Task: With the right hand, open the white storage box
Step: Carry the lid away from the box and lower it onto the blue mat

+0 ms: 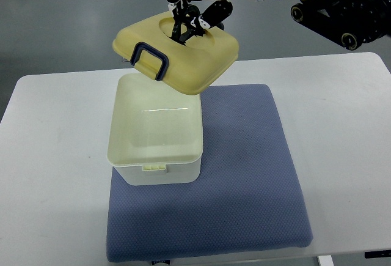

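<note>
A cream-white storage box stands open on the left part of a blue mat, its inside bare. Its lid, with a dark blue handle, is lifted and tilted above the box's far edge. My right hand comes in from the upper right and is shut on the lid, its black and white fingers curled into a recess on top. The left arm does not show.
The blue mat lies on a white table, reaching almost to the near edge. A latch tab sticks out on the box's near wall. Grey floor lies beyond the table's far edge.
</note>
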Robot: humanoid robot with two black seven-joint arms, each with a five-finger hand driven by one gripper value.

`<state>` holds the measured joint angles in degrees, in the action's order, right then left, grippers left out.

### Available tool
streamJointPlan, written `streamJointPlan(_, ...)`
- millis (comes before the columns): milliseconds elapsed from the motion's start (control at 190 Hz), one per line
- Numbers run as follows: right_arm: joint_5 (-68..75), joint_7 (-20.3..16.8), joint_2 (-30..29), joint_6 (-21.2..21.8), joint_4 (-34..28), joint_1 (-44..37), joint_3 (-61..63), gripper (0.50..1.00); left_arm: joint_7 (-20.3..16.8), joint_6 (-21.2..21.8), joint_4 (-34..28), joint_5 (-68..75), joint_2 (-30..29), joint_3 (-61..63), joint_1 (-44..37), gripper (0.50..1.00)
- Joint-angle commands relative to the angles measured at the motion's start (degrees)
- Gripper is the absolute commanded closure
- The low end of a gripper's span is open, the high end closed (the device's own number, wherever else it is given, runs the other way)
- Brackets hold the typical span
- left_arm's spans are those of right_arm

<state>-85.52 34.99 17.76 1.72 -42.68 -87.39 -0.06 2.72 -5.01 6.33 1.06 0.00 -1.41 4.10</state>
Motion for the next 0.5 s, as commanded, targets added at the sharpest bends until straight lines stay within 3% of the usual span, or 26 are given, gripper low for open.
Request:
streamJointPlan(0, 0.01, 0.01, 2.89, 0.12, 0.14, 2.4, -0.03, 1.0, 0.0, 0.0, 0.0, 0.0, 0.0, 0.0, 0.03, 0.5)
streamJointPlan(211, -0.17, 0.01, 7.72, 1.88, 0.14, 6.09, -0.56, 1.0, 0.0, 0.0, 0.0, 0.0, 0.0, 0.0, 0.03, 0.5)
streamJointPlan(495, -1.66, -0.36, 8.78, 3.99, 0.5, 9.7, -1.44, 1.0, 0.0, 0.0, 0.0, 0.0, 0.0, 0.0, 0.03, 0.5)
